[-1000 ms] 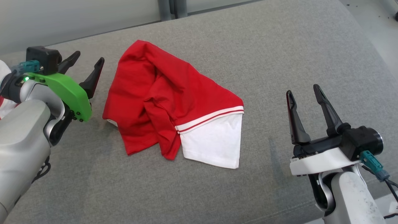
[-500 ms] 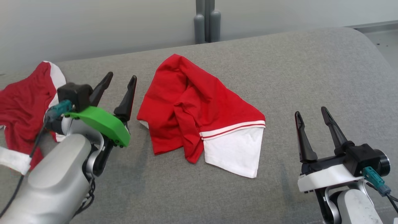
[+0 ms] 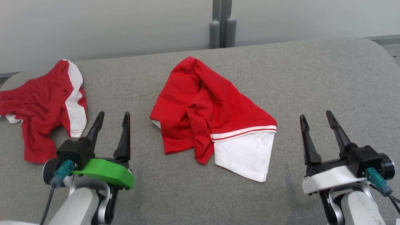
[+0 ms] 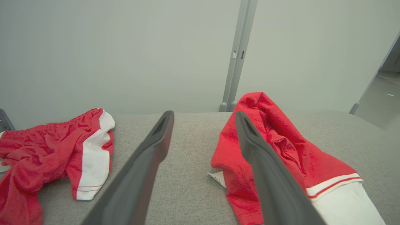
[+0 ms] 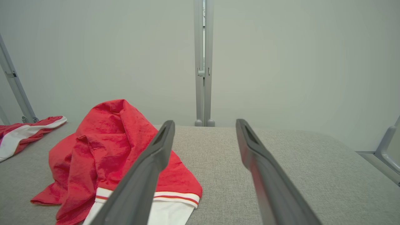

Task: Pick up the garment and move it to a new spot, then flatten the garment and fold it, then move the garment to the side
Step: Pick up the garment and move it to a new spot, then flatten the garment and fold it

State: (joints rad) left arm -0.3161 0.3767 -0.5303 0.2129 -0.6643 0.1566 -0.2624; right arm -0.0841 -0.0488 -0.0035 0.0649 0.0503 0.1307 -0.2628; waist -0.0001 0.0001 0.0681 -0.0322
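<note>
Since the crumpled garment [image 3: 206,115] looks light and limp, pinching its white hem corner seems best, while left gripper [image 3: 113,113] and right gripper [image 3: 315,115] stand spread, empty.

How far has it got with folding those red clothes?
Barely started, it seems. Nothing looks folded: the middle garment lies rumpled, a second garment heaped at left. The left gripper and right gripper hang open, empty. Picking up, flattening, folding remain.
</note>
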